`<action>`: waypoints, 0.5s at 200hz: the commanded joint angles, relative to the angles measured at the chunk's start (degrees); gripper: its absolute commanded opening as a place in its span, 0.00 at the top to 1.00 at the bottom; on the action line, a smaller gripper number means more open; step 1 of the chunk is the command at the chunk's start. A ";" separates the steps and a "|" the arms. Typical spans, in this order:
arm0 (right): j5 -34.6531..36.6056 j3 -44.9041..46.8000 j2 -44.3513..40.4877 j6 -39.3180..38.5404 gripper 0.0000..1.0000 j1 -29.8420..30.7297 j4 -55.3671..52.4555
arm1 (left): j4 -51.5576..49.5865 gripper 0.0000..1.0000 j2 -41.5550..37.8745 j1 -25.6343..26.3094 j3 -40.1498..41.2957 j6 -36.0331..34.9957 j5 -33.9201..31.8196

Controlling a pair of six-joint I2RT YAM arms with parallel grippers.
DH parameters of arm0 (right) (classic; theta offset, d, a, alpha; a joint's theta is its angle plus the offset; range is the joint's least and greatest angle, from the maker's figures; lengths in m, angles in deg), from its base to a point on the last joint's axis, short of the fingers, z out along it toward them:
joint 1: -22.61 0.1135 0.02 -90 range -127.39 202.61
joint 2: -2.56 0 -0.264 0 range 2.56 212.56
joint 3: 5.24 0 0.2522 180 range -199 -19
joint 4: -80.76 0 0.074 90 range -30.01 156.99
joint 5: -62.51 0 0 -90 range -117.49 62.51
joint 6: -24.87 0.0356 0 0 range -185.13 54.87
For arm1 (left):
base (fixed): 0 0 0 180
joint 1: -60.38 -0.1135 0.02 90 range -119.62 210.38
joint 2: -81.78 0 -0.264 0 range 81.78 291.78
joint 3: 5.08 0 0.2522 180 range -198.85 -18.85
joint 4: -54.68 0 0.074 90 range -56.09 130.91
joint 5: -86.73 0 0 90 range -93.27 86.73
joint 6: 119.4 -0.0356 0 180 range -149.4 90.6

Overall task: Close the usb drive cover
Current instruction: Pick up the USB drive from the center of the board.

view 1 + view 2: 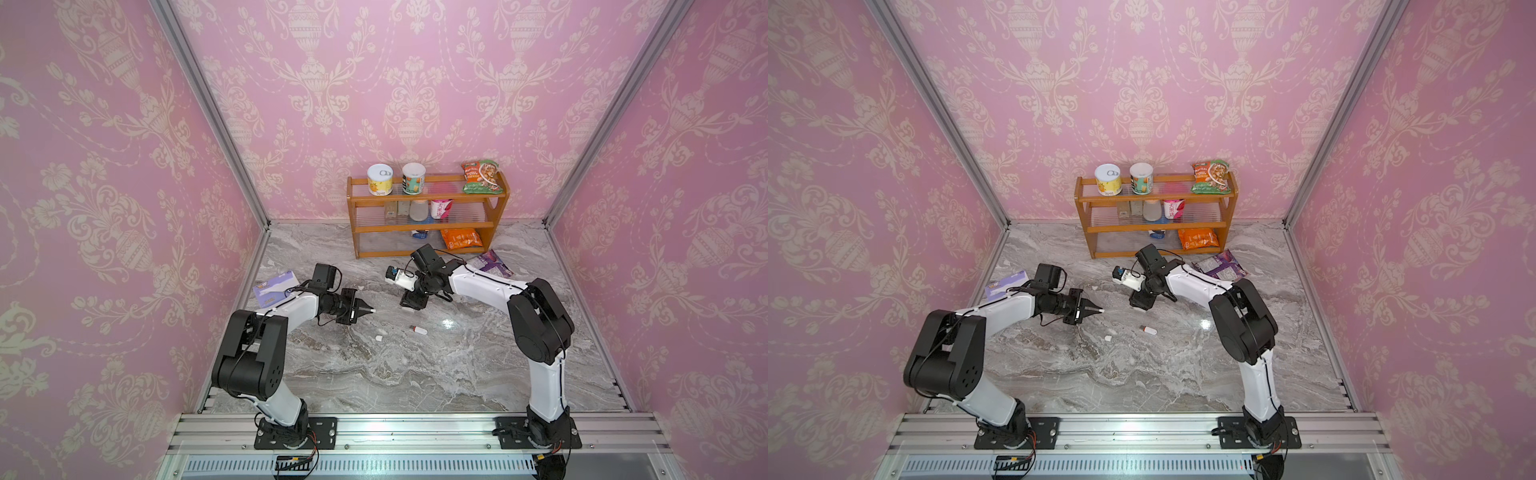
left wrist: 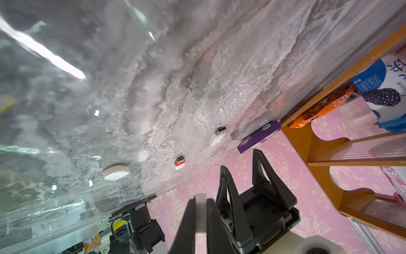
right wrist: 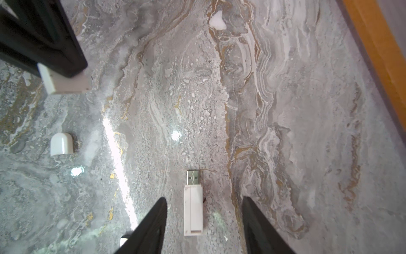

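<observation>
While left pincer [image 1: 369, 310] is clamped shut on white cover [image 3: 66, 82] above the worktop [image 3: 285, 110], right pincer [image 3: 204, 199] stands open, gripping nothing, its fingers either side of white usb drive [image 3: 193, 211], not touching. Drive lies flat on worktop, plug bare. Second cap [image 3: 61, 144] and red-collared drive [image 1: 419, 330] lie nearby.

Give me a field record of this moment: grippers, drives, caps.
left gripper: shut on the held cap, a white one
right gripper: open, fingers either side of the white usb drive, not touching it
white usb drive: flat on the table, plug bare
loose cap: on the table, apart from both drives
red-trimmed drive: on the table, plug bare
cover: not yet on
</observation>
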State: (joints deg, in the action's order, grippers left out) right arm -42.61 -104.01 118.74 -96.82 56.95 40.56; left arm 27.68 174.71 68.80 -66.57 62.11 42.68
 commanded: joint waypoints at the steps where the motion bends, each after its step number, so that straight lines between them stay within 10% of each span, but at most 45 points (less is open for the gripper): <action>1: 0.07 -1.82 1.39 -2.01 0.44 -0.40 -5.12 | -1.09 1.00 1.30 -1.15 1.14 1.73 0.27; 100: 3.37 -5.23 4.64 -2.64 0.49 -0.47 -11.45 | 0.73 1.00 1.71 -2.19 2.86 1.09 -0.75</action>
State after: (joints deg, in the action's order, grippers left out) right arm -40.95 -107.31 122.26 -98.39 56.71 32.17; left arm 27.99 175.65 67.16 -64.60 62.28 42.62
